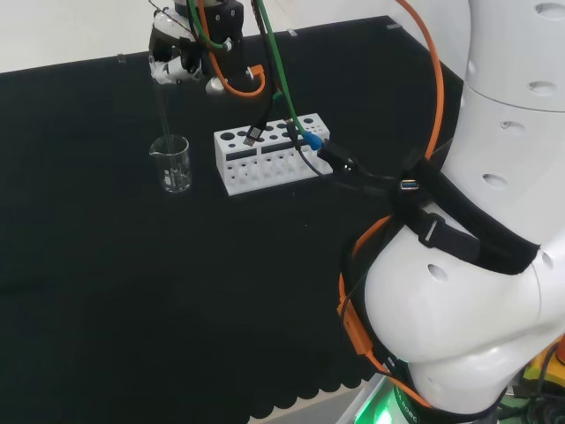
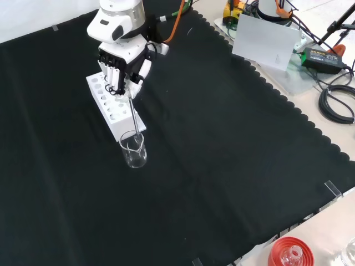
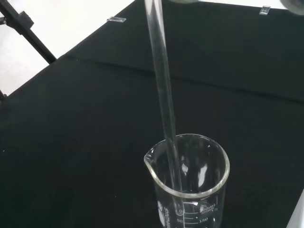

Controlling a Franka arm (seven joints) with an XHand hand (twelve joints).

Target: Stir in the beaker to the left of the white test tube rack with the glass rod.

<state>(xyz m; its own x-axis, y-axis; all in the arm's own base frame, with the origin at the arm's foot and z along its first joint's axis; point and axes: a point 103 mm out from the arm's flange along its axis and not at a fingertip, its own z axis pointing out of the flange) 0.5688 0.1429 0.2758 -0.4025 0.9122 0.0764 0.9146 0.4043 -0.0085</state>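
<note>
A clear glass beaker (image 1: 174, 165) stands on the black cloth just left of the white test tube rack (image 1: 269, 152) in the head view. The hand (image 1: 181, 55) hovers above it with its fingers curled round the top of a thin glass rod (image 1: 164, 113). The rod hangs down into the beaker. In the front view the hand (image 2: 123, 65) is over the rack (image 2: 111, 105), and the rod (image 2: 133, 115) slants down into the beaker (image 2: 134, 151). The wrist view shows the rod (image 3: 164, 97) inside the beaker (image 3: 190, 185), its tip not far below the rim.
The arm's white links (image 1: 477, 238) take up the right of the head view, with orange and green cables. In the front view a red ribbed stand (image 2: 289, 252) sits at the near edge, and boxes and cables (image 2: 310, 50) lie beyond the cloth's scalloped edge.
</note>
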